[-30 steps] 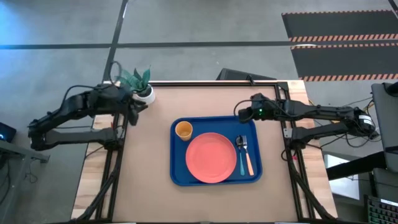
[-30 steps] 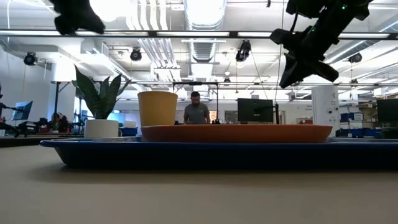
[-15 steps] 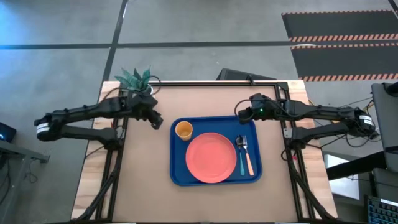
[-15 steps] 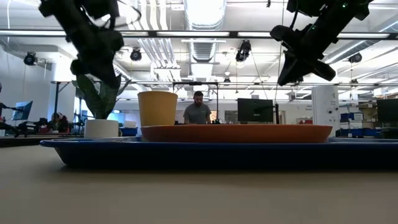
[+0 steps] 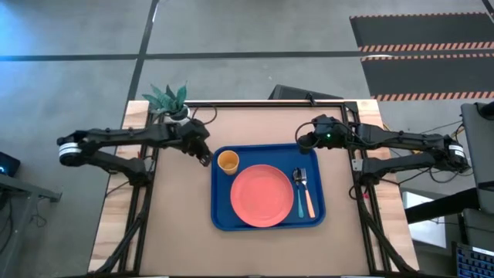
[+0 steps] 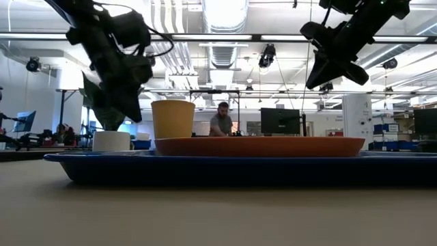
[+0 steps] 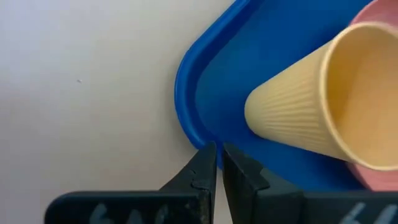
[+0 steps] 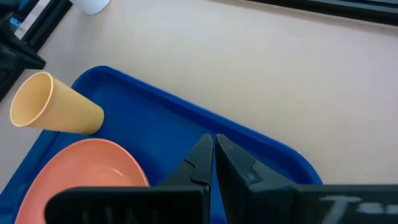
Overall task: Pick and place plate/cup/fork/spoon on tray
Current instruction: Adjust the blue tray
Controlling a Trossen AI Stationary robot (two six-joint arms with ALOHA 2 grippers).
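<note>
Left arm reaches in low from the table's left edge, stretched nearly straight, and the left gripper [image 5: 204,154] hangs just off the tray's [image 5: 220,216] far-left corner, close beside the cup [image 5: 228,161] but not touching it; in the left wrist view its fingers [image 7: 202,171] are pinched together w/ only a sliver between them, holding nothing, tips right above the tray's rounded corner rim [image 7: 184,106]. Right arm comes in from the table's right edge, forearm roughly level, wrist bent down — the right gripper [image 5: 306,141] hovers over the table just past the tray's far edge, near its far-right corner. Its fingers [image 8: 200,163] are likewise clenched, empty. In the low view only the right gripper sits well above the tableware, left [image 6: 126,102] lower than right [image 6: 321,72]. The tray lies mid-table and carries everything: cup upright in the far-left corner, plate [image 5: 264,196] in the middle just touching or nearly touching the cup, and along the right edge the spoon [image 5: 299,193] and fork [image 5: 307,194] side by side, spoon nearer the plate. A potted plant [image 5: 171,102] stands at the table's far-left corner. A person [image 6: 222,123] shows in the room behind.
</note>
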